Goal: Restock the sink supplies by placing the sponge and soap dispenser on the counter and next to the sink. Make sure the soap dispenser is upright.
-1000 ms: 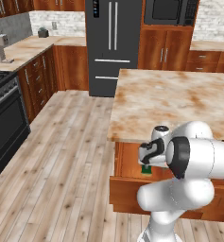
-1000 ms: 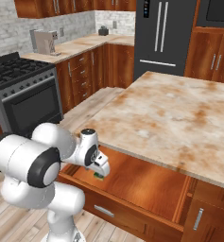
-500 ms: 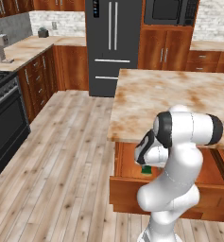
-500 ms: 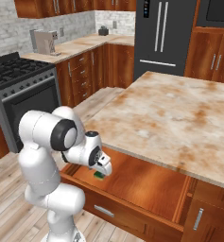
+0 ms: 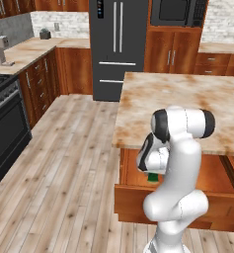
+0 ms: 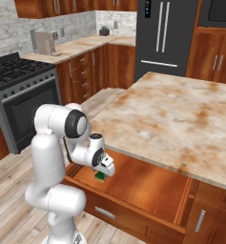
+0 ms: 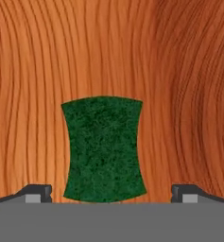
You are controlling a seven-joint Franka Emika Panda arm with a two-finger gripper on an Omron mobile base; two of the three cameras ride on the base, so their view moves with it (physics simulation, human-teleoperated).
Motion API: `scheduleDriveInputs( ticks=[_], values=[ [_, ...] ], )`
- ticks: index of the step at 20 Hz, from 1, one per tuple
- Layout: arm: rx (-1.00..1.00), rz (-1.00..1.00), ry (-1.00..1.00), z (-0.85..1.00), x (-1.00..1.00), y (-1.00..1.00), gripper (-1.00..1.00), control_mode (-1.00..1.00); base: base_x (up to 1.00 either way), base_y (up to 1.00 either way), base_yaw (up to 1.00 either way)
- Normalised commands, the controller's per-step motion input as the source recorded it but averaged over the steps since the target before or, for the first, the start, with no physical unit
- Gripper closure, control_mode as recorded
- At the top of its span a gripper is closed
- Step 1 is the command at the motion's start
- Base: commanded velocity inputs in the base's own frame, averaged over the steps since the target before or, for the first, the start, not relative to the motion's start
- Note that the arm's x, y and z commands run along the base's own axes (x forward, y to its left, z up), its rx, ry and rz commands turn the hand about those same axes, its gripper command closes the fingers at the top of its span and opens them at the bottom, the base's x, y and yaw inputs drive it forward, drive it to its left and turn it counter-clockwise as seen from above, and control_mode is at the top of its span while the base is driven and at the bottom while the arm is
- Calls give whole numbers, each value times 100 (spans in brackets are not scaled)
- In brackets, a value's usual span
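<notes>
The green sponge (image 7: 103,149) lies flat on the wooden floor of an open island drawer (image 6: 128,209). It also shows as a small green patch under the hand, the sponge (image 6: 100,177) in the right base view and the sponge (image 5: 152,178) in the left. My gripper (image 7: 111,193) points straight down at it, open, one fingertip on each side of the sponge and both apart from it. From the base the gripper (image 6: 104,169) hangs just above the drawer's left end. The soap dispenser and the sink are out of view.
The marbled island top (image 6: 181,119) ends just behind my hand. A black stove (image 6: 19,90) stands to the left, a dark fridge (image 5: 119,44) at the back. A beige worktop with a coffee machine (image 6: 45,42) runs along the far wall. Wooden floor (image 5: 64,163) lies open on the left.
The arm's upper links have swung from a low, folded pose to upright. The hand has stayed over the sponge in the drawer, still open. The sponge has not moved.
</notes>
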Motion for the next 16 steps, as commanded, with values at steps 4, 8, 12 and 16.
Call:
scheduleDriveInputs(
  ticks=[4, 8, 12, 16],
  values=[
    [0, 0, 0, -47, 15, 0, -100, -100, 0, 0, 0],
    [0, 0, 4, -43, 23, 0, -100, -100, 0, 0, 0],
    [0, 0, 14, -43, 10, 1, 100, -100, 0, 0, 0],
    [0, 0, 0, -11, -6, 4, 100, -100, 0, 0, 0]
  ],
)
